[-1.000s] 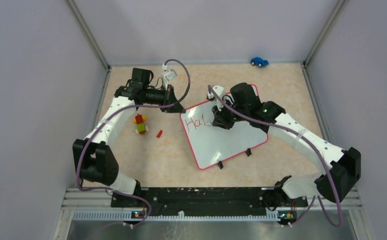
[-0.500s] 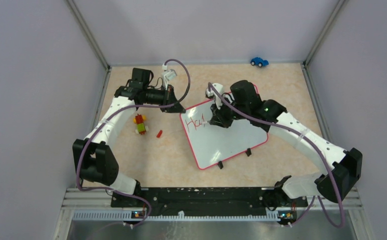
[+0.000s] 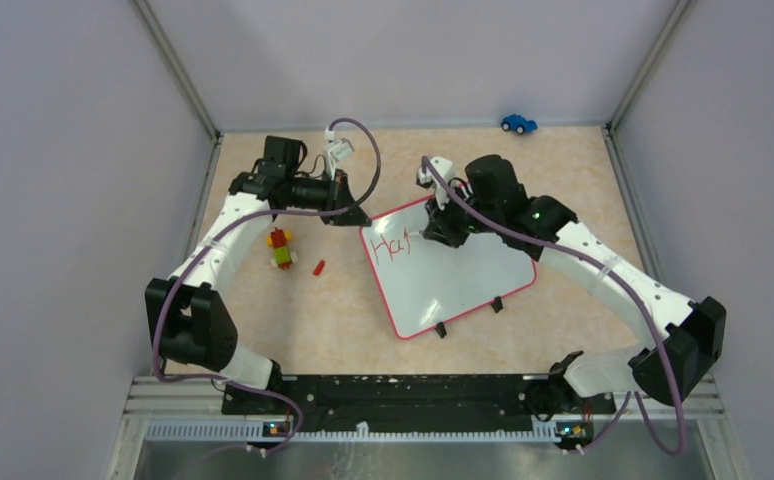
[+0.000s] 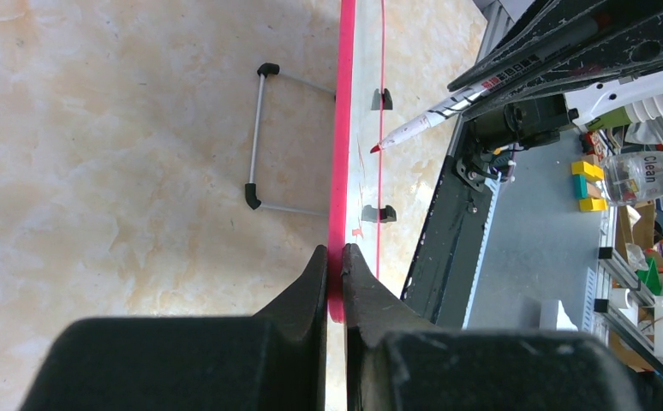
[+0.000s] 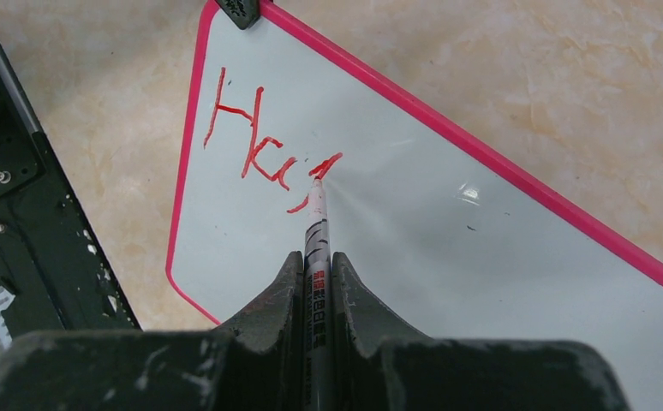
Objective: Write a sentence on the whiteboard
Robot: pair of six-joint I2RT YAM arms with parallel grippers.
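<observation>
On the marbled tabletop (image 3: 563, 180), slightly right of centre, we list the whiteboard (image 3: 458, 285): glossy white with a thin red-pink frame, turned at an angle to the table edges, with two small black feet (image 3: 441, 329) on its near side.

Item, left gripper (image 4: 334, 257): jaws pinched together on the whiteboard's red-pink frame at its far-left corner. We note no change in this gripper or its arm from a second ago, and the board has not shifted.

Item, right gripper (image 5: 315, 261): jaws clamped on a red marker (image 5: 317, 227). The barrel runs out between the fingers and the red tip touches the board surface.

Item, sentence (image 5: 255, 141): only its start is written, near the clamped corner. It reads "Ha" in thin red strokes, with a partly formed third letter at the marker tip. A second ago that third mark was one short stroke; it now carries an added hooked stroke.

Change, right arm: from overhead, its wrist sits a little farther up the table than a second ago.

Sundries:
- A blue toy car (image 3: 518, 123) by the far wall.
- A stack of red, yellow and green bricks (image 3: 281, 248) left of the board.
- A small red piece (image 3: 318, 267) near that stack.
- A thin wire stand (image 4: 259, 137) jutting from the board's frame.
</observation>
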